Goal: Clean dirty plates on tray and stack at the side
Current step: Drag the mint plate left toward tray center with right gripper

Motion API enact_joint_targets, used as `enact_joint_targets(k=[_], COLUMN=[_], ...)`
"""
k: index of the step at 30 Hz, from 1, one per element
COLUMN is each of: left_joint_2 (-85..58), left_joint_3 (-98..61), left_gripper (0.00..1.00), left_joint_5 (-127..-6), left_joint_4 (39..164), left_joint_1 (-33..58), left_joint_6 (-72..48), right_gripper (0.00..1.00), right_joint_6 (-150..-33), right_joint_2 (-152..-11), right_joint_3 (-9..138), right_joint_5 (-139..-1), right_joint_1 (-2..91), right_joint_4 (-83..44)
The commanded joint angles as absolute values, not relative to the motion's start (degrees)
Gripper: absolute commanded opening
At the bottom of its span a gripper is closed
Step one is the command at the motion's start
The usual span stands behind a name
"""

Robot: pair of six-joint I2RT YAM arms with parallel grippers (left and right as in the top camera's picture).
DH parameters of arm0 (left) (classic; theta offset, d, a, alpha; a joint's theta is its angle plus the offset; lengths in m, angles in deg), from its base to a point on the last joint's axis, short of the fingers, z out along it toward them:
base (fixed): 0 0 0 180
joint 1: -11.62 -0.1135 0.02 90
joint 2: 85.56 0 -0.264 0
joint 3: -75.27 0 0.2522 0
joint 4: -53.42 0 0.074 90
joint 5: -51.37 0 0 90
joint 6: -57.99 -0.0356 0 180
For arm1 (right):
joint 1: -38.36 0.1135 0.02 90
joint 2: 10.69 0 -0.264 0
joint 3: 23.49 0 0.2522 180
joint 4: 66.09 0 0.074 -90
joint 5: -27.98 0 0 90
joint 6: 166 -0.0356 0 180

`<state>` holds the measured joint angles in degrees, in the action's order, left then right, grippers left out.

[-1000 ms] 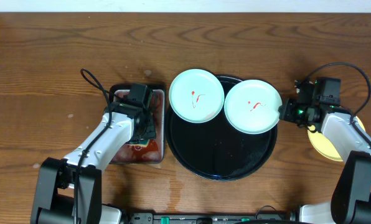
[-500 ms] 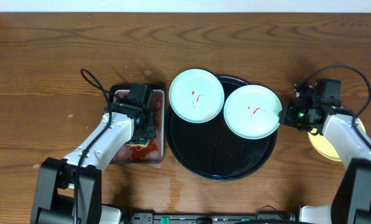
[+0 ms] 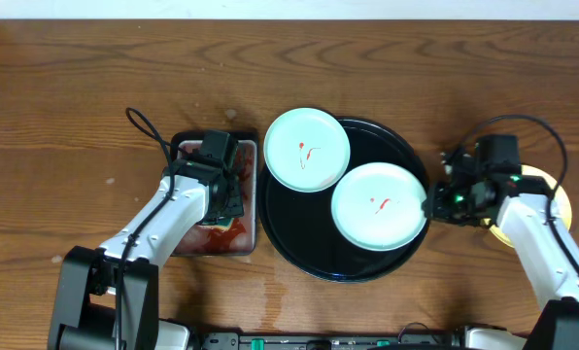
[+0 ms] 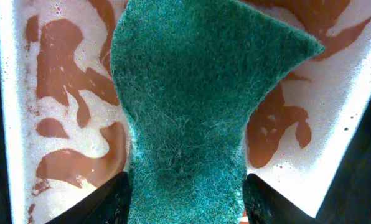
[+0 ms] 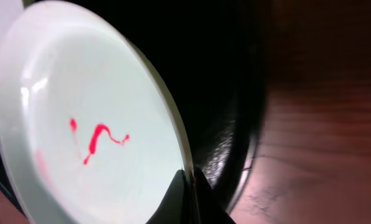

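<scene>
Overhead view: the black tray [image 3: 299, 243] is taken as the landmark; two mint plates lie on it and a yellow plate [image 3: 547, 178] lies off it, on the tabletop [image 3: 76, 97] to the tray's right, partly hidden under the right arm.
Gripped mint plate [image 3: 379, 207]: it is seen inside the tray's right half, with its right rim at the tray's right edge; a red smear [image 5: 95, 140] is carried on its face.
Other mint plate [image 3: 307, 149]: it is laid over the tray's upper-left rim and is likewise smeared red.
Right end effector [image 5: 188, 186]: it is pinched together on the right rim of the gripped mint plate, just at the tray's right edge.
Left end effector [image 4: 187, 186]: it is clamped on a green sponge [image 4: 192, 106], which is held over a metal tray [image 4: 335, 93] of red sauce just left of the black tray.
Done so far: the yellow plate is judged to be already dealt with, since it is set aside and no smear is seen on its visible part.
Left to do: both mint plates are yet to be wiped and stacked on the yellow one.
Change from a second ago: the gripped mint plate has been shifted from the tray's upper-right rim down and inward; the right arm has been brought closer to the tray; the left arm is unchanged.
</scene>
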<state>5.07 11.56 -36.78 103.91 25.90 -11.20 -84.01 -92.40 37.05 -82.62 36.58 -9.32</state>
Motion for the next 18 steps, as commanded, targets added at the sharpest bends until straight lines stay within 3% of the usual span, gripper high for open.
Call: enact_joint_targets(k=[1, 18], left_joint_2=[4.46, 4.46], left_joint_3=[10.66, 10.66], left_gripper=[0.58, 0.58], left_joint_5=[-36.72, -36.72], left_joint_4=[104.26, 104.24], left_joint_1=[25.66, 25.66], left_joint_6=[-10.71, -10.71], right_gripper=[0.01, 0.01], right_joint_6=[-83.66, -90.35], right_joint_2=[-92.18, -92.57], right_joint_3=[35.26, 26.47], right_joint_5=[-83.23, -75.97], right_joint_1=[39.23, 48.06], right_joint_4=[-9.98, -24.75])
